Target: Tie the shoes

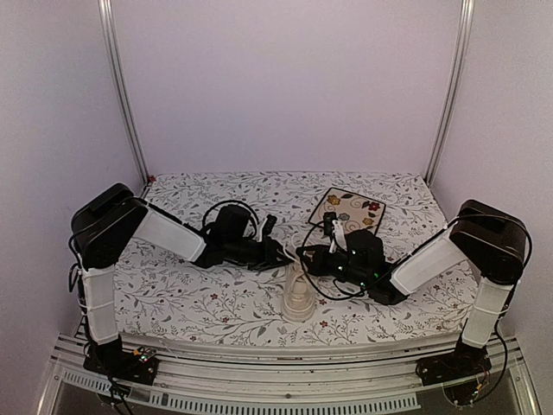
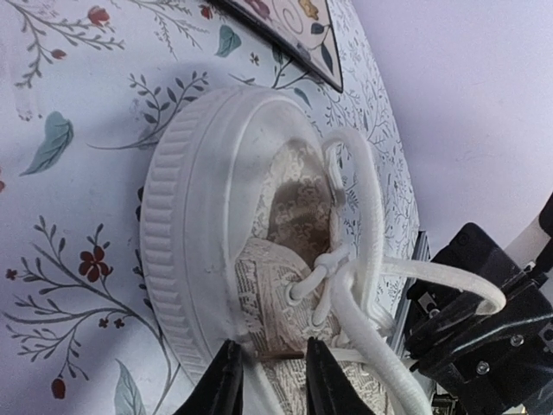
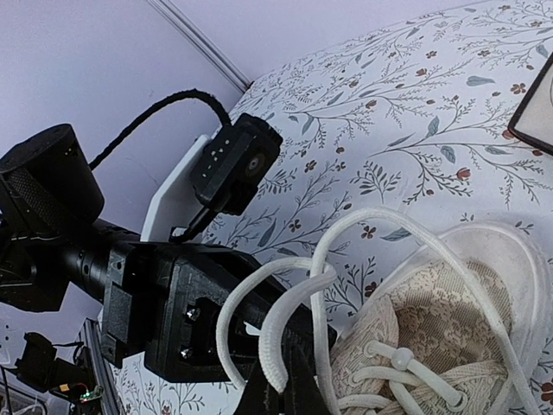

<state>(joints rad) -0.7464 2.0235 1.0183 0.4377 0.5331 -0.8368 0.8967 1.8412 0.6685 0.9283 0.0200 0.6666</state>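
Observation:
The cream-white sneaker point(image 1: 299, 298) stands between my two grippers, near the front of the table. In the left wrist view the sneaker point(image 2: 199, 216) shows its rubber rim, lace-pattern lining and a knot with long white laces point(image 2: 373, 216) looping over it. My left gripper point(image 1: 281, 255) hovers at the shoe's side wall, and its fingertips point(image 2: 272, 380) stand a narrow gap apart with a lace's tip between them. My right gripper point(image 1: 309, 258) is shut point(image 3: 289, 402) on a lace loop point(image 3: 285, 337) lifted off the sneaker point(image 3: 449, 320).
A square floral tile point(image 1: 348, 207) lies behind the shoe at the back right, on the floral tablecloth point(image 1: 173, 294). The left arm's black body point(image 3: 173, 303) is close beside the right gripper. White walls and metal posts enclose the table.

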